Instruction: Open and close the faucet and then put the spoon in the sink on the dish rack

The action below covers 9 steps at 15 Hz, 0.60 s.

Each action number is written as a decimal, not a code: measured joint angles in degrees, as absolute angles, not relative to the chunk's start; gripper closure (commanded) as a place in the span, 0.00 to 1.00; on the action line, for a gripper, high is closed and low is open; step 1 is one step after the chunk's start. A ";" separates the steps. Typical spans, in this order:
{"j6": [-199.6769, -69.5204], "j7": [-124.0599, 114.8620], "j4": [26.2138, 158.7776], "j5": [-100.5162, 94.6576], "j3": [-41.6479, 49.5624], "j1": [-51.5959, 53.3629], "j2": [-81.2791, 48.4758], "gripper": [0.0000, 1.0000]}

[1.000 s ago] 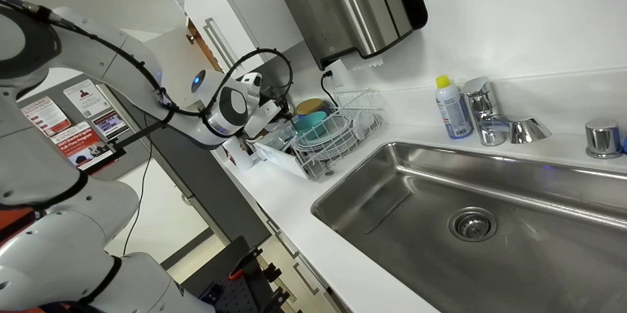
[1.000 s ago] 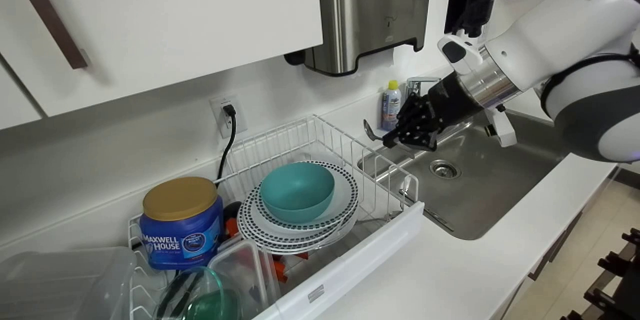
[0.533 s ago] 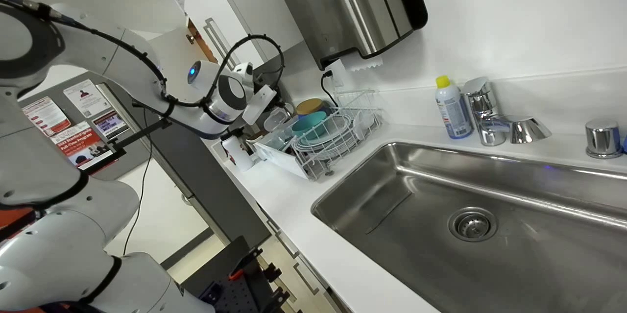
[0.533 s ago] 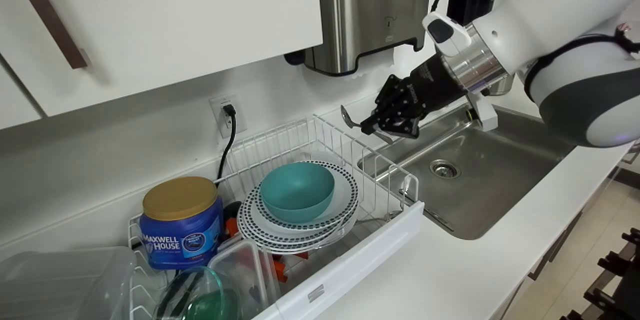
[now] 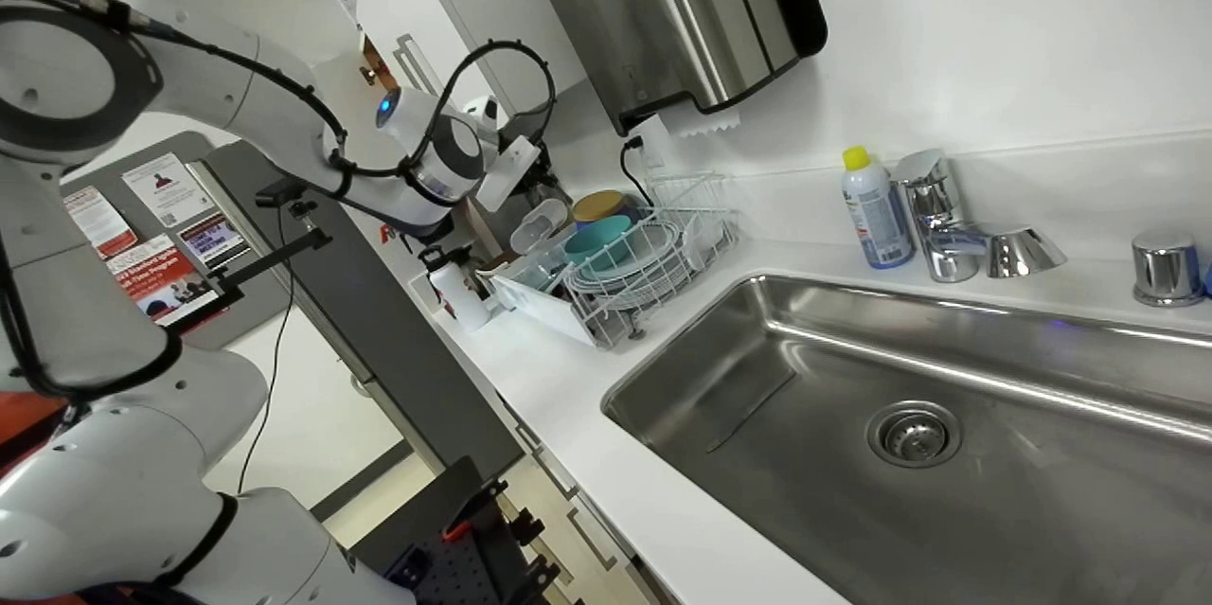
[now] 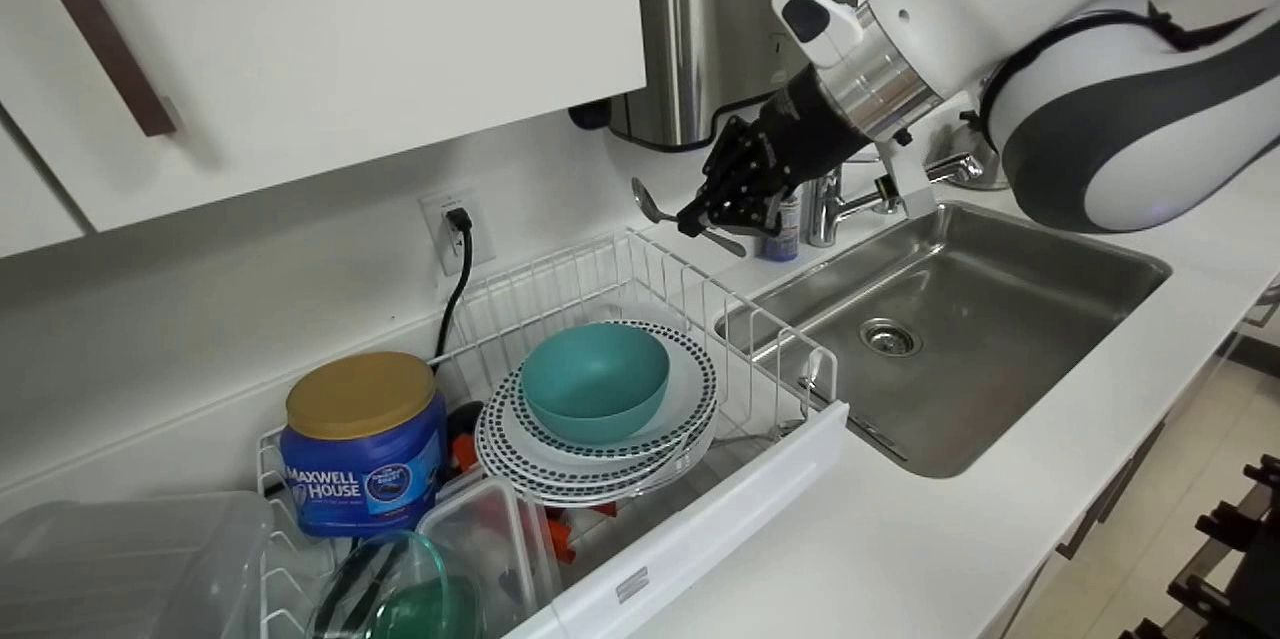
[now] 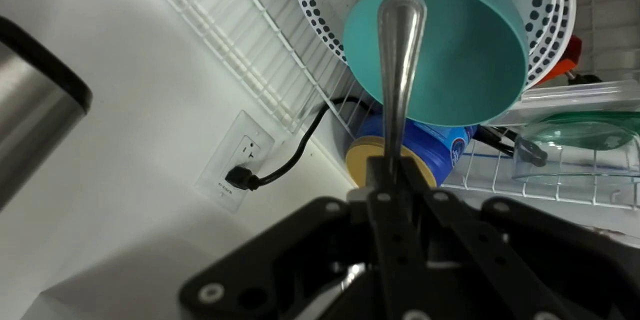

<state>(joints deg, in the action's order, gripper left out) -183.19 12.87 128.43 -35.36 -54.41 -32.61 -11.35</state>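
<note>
Silvery metal, the spoon is clamped between the black fingers of the gripper, which grip it partway along its length. It hangs in the air; in an exterior view its round end sticks out left of the fingertips and its handle slopes down to the right. There it appears above the far right corner of the rack; whether it is directly over the wires I cannot tell. In the wrist view the handle crosses in front of the teal bowl, which sits on a stack of plates in the rack. A blue tub with a gold lid stands to the left of the plates, a clear box at the near left.

Right of the rack is the sink, a thin utensil of unclear kind lying on its left side. The faucet stands at the sink's far edge, a yellow-capped bottle just to its left and a chrome cylinder to its right. A dispenser hangs on the far wall.
</note>
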 measured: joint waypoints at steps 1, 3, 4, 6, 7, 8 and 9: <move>-182.67 13.30 127.51 -35.36 -54.11 -32.22 -12.70 0.98; -182.36 14.35 125.86 -35.37 -53.66 -31.47 -15.94 0.98; -182.36 14.82 125.07 -35.39 -53.35 -30.96 -17.70 0.98; -182.36 15.91 123.58 -35.39 -52.68 -29.75 -21.30 0.98; -182.36 16.47 122.87 -35.39 -52.37 -29.14 -23.00 0.98; -182.36 16.78 122.13 -35.40 -51.97 -28.44 -24.68 0.98; -182.36 16.95 121.41 -35.40 -51.51 -27.71 -26.22 0.98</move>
<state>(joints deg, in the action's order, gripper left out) -182.36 16.95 121.41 -35.40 -51.51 -27.71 -26.22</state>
